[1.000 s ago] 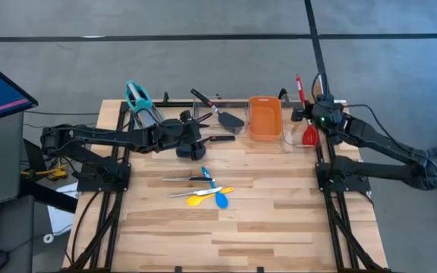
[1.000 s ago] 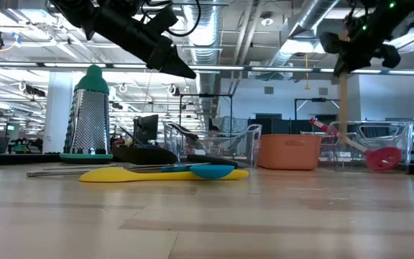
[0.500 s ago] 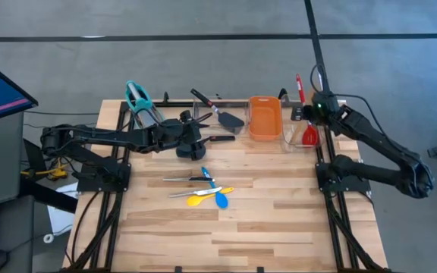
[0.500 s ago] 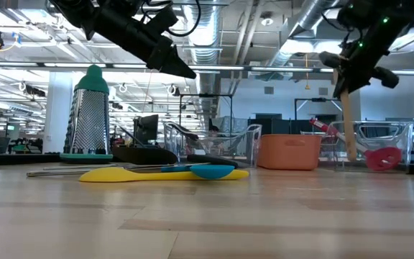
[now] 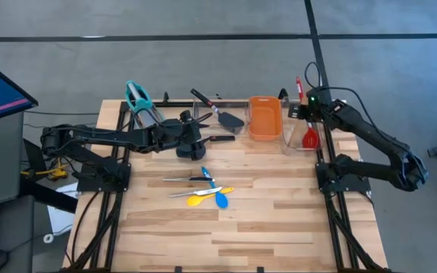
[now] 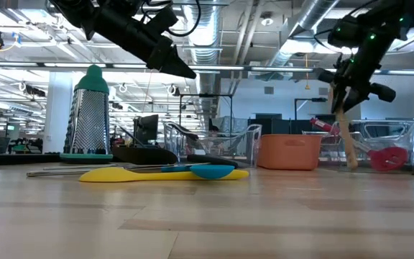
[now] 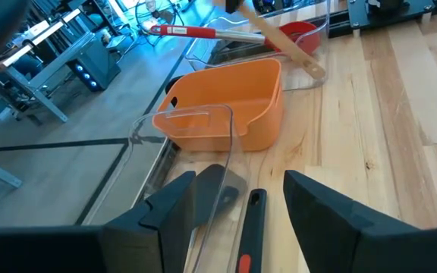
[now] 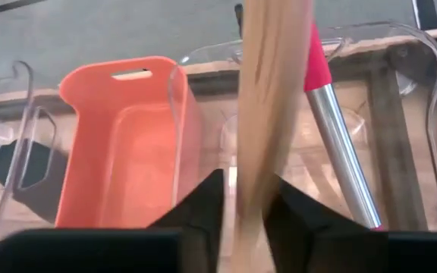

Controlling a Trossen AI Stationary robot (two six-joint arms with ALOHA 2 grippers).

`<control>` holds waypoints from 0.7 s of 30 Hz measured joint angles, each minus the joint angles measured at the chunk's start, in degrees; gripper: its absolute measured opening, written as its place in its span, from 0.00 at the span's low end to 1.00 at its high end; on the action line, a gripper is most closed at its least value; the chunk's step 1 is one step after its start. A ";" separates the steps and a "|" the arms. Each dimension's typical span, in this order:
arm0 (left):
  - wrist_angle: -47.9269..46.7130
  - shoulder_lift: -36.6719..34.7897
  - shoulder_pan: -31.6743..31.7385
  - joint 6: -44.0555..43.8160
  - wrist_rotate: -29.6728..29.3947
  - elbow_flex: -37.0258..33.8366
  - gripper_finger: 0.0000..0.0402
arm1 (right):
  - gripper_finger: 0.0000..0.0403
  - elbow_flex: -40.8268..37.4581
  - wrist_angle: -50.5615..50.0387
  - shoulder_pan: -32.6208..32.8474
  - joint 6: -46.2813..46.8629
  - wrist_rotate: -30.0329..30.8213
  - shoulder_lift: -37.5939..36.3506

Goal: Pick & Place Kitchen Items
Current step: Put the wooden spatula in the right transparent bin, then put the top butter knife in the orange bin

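Note:
My right gripper (image 5: 303, 110) hangs over the clear tray (image 5: 298, 144) at the table's far right, pointing steeply down. Its fingers (image 8: 203, 205) stand slightly apart around the wooden spoon's handle (image 8: 268, 91). The wooden spoon (image 6: 343, 129) leans with its lower end down in that tray, beside the red spoon (image 5: 308, 136). My left gripper (image 7: 241, 220) hovers open and empty above the black spatula (image 7: 211, 189) in another clear tray. Yellow and blue spoons (image 5: 207, 196) and silver knives (image 5: 182, 180) lie mid-table. My right gripper has the wooden spoon's handle (image 8: 256, 174) between its two fingers, coming at it from above. A thin gap shows beside one finger, and I cannot tell whether the other still touches the wood. The spoon leans, its lower end (image 6: 352, 165) inside the clear tray.
An orange tub (image 5: 265, 117) stands between the two clear trays at the far edge. A metal grater with a teal top (image 5: 139, 102) stands at the far left. The near half of the wooden table (image 5: 279, 227) is bare.
My right gripper has moved down and toward the table's left, over the clear tray, and has tipped more steeply downward. The wooden spoon has sunk with it, going from upright to leaning, with its lower end down in the tray.

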 joint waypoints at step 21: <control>-2.04 -0.02 0.07 0.29 0.00 0.00 0.46 | 0.29 8.90 2.24 9.58 -6.25 -15.14 -11.92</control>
